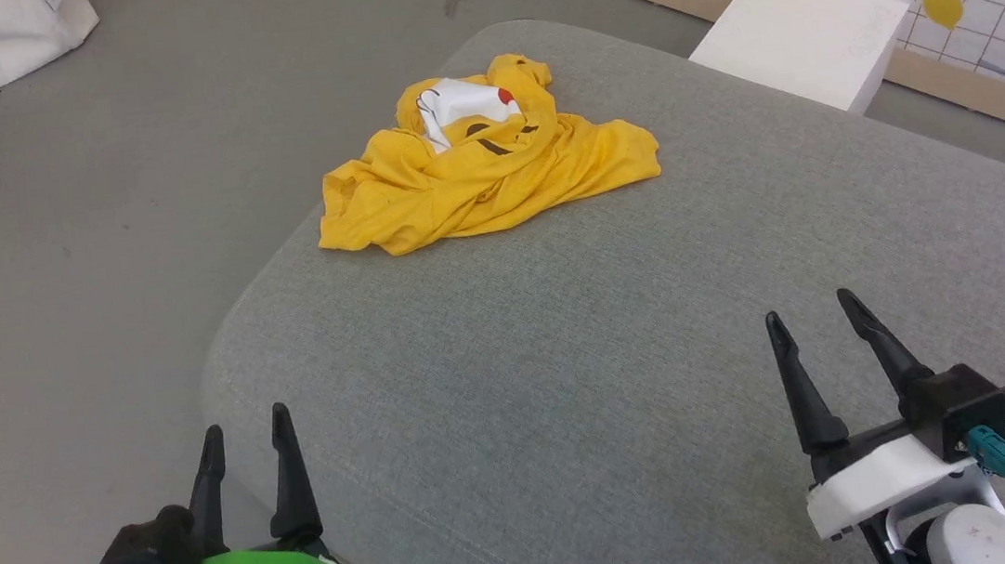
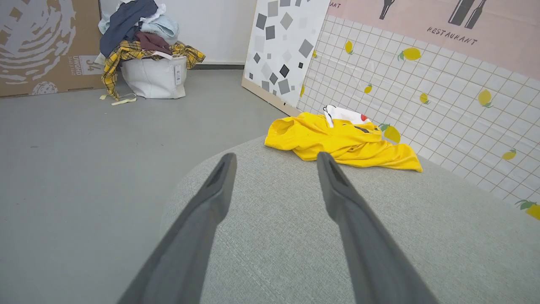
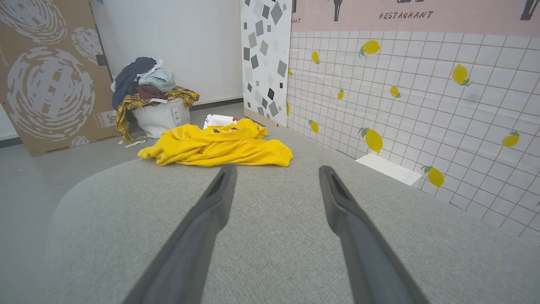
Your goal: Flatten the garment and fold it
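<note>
The garment [image 1: 473,178], a mustard-yellow T-shirt, lies crumpled in a heap near the far left edge of the grey padded surface [image 1: 640,342]. A white patch with a red dot and black marks shows on top of the heap. The garment [image 2: 337,141] lies well beyond my fingers in the left wrist view, and the garment [image 3: 217,145] is likewise far ahead in the right wrist view. My left gripper [image 1: 245,423] hovers open at the near left corner, holding nothing. Low on the right of the head view, my right gripper [image 1: 812,313] is open and holds nothing too.
The padded surface has a rounded left edge with grey floor [image 1: 72,271] beyond. A white box [image 1: 798,31] stands at the back right by a tiled wall with lemon prints. A white bin heaped with clothes [image 2: 147,63] and a cardboard panel [image 2: 38,46] stand across the floor.
</note>
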You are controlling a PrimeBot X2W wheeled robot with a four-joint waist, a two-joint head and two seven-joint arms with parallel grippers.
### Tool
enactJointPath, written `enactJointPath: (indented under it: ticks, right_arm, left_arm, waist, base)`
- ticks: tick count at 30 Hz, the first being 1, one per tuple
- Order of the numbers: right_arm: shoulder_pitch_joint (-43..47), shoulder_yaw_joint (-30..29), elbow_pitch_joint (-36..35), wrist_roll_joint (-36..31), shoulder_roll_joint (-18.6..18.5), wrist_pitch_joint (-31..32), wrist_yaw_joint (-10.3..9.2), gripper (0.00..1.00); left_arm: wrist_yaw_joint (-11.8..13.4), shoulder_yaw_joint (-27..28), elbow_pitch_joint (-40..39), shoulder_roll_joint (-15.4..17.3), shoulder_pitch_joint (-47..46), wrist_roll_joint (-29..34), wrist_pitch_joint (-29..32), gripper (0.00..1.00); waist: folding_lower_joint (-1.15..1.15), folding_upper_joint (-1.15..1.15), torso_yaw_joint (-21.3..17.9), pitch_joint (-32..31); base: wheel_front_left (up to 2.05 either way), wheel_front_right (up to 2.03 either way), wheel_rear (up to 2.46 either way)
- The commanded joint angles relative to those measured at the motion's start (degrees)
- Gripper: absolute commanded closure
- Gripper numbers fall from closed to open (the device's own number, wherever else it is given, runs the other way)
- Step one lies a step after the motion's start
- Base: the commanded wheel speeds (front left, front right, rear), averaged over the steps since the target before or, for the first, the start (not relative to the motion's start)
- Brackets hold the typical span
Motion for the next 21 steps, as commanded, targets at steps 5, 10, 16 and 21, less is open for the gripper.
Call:
enactJointPath:
  ticks: [5, 10, 16, 21]
  right_arm:
    - [-1.12, -0.41, -0.06, -0.11, 0.02, -0.33, -0.10, 0.00]
    - [-1.61, -1.39, -0.72, -1.50, 0.02, -0.33, -0.10, 0.00]
    - [-2.79, -2.89, -2.54, -3.47, 0.02, 0.35, -0.10, 0.00]
    - [-5.00, -2.87, -6.18, -5.05, 0.02, 2.96, -0.10, 0.00]
  left_arm:
    - [-0.16, 0.08, -0.08, -0.33, -0.12, -1.11, -0.27, 0.00]
    - [-2.59, -0.93, -0.80, -0.33, -4.62, -1.22, -0.27, 0.00]
    - [-5.82, -4.01, -1.58, 2.52, -15.17, -2.40, 1.57, 0.00]
    - [-6.75, -5.68, -2.16, 7.87, -27.54, -6.78, 6.98, 0.00]
  waist:
    - [0.00, 0.00, -0.11, 0.84]
    - [0.00, 0.00, -0.18, 2.73]
    - [0.00, 0.00, -0.77, 5.87]
    - [0.00, 0.00, -3.12, 9.90]
  base:
    - [0.00, 0.00, 0.00]
    - [0.00, 0.00, 0.00]
    - [0.00, 0.00, 0.00]
    - [0.00, 0.00, 0.00]
